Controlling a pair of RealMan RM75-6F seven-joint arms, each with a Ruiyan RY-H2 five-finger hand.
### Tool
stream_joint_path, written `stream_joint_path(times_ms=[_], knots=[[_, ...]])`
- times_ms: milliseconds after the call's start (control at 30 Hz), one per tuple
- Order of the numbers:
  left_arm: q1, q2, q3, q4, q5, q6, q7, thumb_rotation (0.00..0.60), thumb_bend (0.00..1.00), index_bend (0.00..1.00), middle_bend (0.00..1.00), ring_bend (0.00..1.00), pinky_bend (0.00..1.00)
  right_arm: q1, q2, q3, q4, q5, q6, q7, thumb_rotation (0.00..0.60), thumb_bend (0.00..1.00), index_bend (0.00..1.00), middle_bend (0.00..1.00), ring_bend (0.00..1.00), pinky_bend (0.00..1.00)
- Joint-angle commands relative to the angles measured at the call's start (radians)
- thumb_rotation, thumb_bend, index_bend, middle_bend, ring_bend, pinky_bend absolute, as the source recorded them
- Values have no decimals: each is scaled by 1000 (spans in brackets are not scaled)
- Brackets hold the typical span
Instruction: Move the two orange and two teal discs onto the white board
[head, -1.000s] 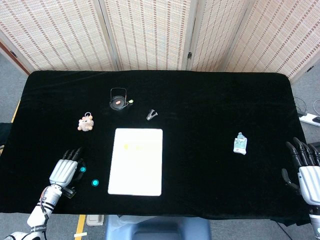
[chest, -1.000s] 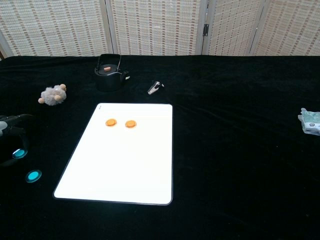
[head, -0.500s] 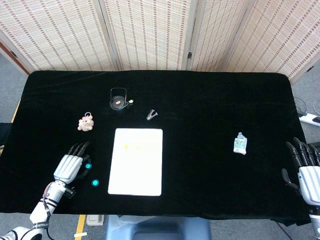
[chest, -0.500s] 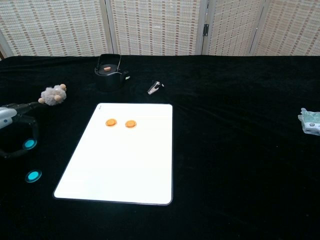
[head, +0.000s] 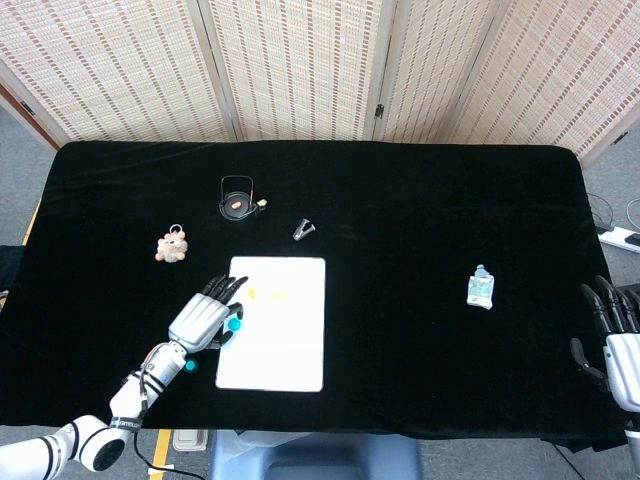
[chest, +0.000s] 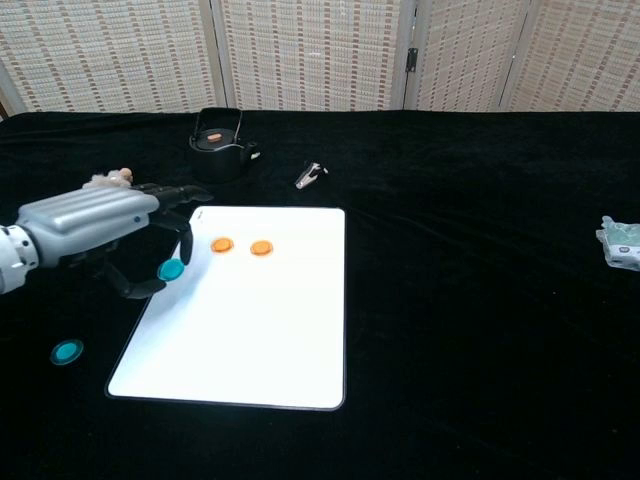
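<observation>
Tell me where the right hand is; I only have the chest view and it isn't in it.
Observer: The right hand shows in the head view by the table's far right edge, fingers apart, holding nothing.
Operator: Is the left hand touching the plush toy? Here it covers most of it.
Observer: No. From above, the plush toy lies clear of the left hand, with bare black cloth between them.

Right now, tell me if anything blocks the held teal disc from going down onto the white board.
Nothing visible does. The left hand pinches the teal disc over the white board's left edge, and the board beneath is bare. The two orange discs lie further in, clear of it.
</observation>
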Motion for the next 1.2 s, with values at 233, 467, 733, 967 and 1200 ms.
stream_joint_path(times_ms=[233, 467, 733, 967, 1200], knots=[[-46, -64, -4, 24, -62, -54, 81, 600, 418, 464, 0, 0, 0, -8, 1, -1, 9, 6, 3, 10, 600, 511, 0, 0, 35, 0], [-35, -49, 7, -5, -78, -33, 90, 600, 415, 338, 0, 0, 0, -7, -1, 0, 12, 4, 2, 12, 600, 511, 0, 0, 38, 0], [12, 24, 41, -57, -40, 52, 77, 600, 416, 391, 0, 0, 0, 2, 0, 2, 10, -3, -6, 9, 600, 510, 0, 0, 38, 0], [62, 77, 77, -61, 5, 127, 42, 600, 416, 426, 0, 0, 0, 6, -3, 2, 12, -7, -7, 10, 600, 511, 0, 0, 39, 0], [156, 129, 161, -32, 82, 231, -39, 600, 416, 425, 0, 0, 0, 12, -6, 1, 11, -17, -11, 8, 600, 510, 0, 0, 40, 0]])
